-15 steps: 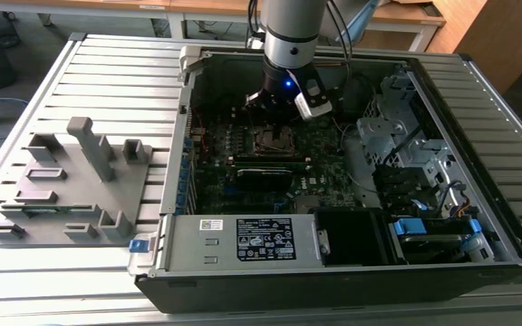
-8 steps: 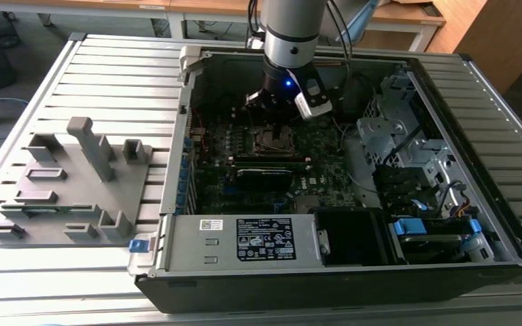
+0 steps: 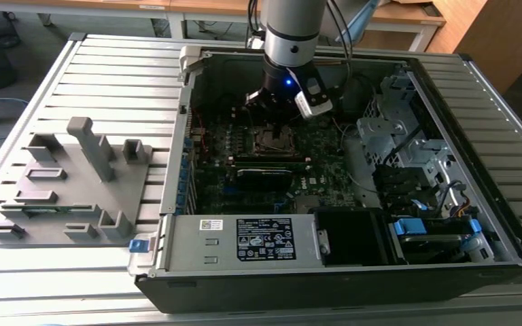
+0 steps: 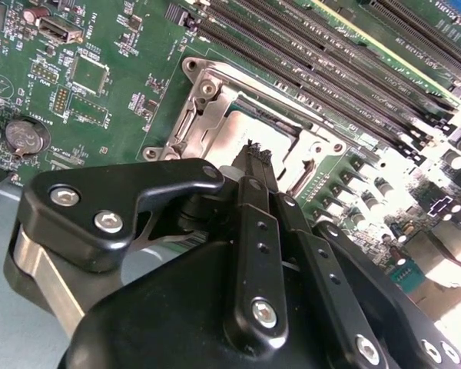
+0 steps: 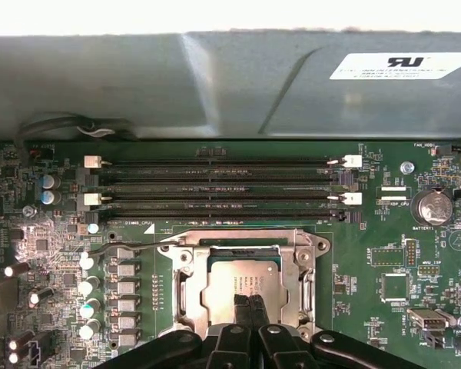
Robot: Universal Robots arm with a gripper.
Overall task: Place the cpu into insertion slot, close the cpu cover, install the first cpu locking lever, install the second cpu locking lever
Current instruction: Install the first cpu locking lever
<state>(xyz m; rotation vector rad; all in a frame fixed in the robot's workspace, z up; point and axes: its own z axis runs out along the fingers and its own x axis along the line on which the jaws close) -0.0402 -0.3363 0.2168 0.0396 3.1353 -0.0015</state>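
— One step looks done, maybe two. How's the hand [image 5: 250,301]?
— Fingers [image 5: 242,311] pressed together, pinching nothing. Their tips rest on, or just above, the cpu [image 5: 242,278] directly beneath.
— And the chip?
— Seated in the insertion slot [image 5: 244,252] under the hand. The cpu cover [image 5: 186,284] frames it on all sides and seems lowered, though I can't tell if it lies fully flat.
— The levers?
— Both locking steps look undone, I'd judge. Farther out run the memory slots [image 5: 215,188].
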